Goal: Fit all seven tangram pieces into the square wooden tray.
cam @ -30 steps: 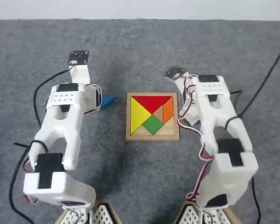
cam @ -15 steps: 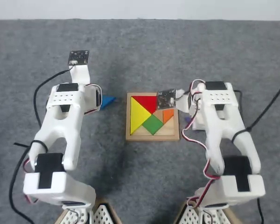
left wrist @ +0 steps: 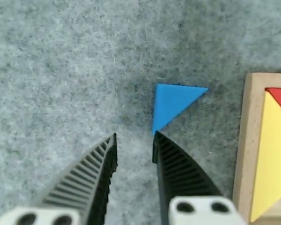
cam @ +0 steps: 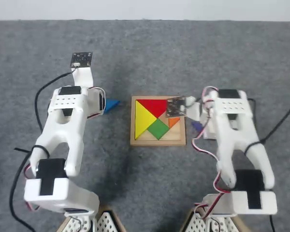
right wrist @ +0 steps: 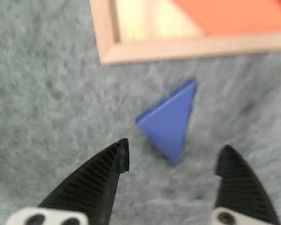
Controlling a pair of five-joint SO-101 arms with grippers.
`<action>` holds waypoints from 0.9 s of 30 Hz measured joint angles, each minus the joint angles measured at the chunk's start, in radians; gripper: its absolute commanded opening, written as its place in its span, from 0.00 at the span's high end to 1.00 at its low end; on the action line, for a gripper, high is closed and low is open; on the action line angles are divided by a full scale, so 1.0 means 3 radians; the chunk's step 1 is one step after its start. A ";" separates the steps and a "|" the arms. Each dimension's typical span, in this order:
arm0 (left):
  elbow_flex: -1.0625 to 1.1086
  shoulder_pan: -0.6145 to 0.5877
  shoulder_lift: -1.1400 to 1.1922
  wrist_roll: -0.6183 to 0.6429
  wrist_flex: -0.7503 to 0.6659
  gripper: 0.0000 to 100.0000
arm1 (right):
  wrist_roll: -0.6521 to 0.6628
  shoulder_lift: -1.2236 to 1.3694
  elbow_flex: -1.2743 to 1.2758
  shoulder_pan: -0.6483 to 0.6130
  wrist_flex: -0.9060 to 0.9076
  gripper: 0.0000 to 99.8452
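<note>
While the tray point(cam: 158, 143) holds four pieces point(cam: 144, 118), two blue triangles point(left wrist: 174, 102) point(right wrist: 171, 119) lie outside; both grippers point(left wrist: 134, 135) point(right wrist: 174, 145) spread.

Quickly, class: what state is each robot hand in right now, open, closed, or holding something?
Left hand: slightly open, empty, light blue triangle just beyond its tips.
Right hand: wide open, empty, above a dark blue triangle.
</note>
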 measured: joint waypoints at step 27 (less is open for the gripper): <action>0.0000 0.0000 0.0000 0.0000 0.0000 0.88 | 0.0153 0.0414 0.0261 -0.0066 -0.0552 0.75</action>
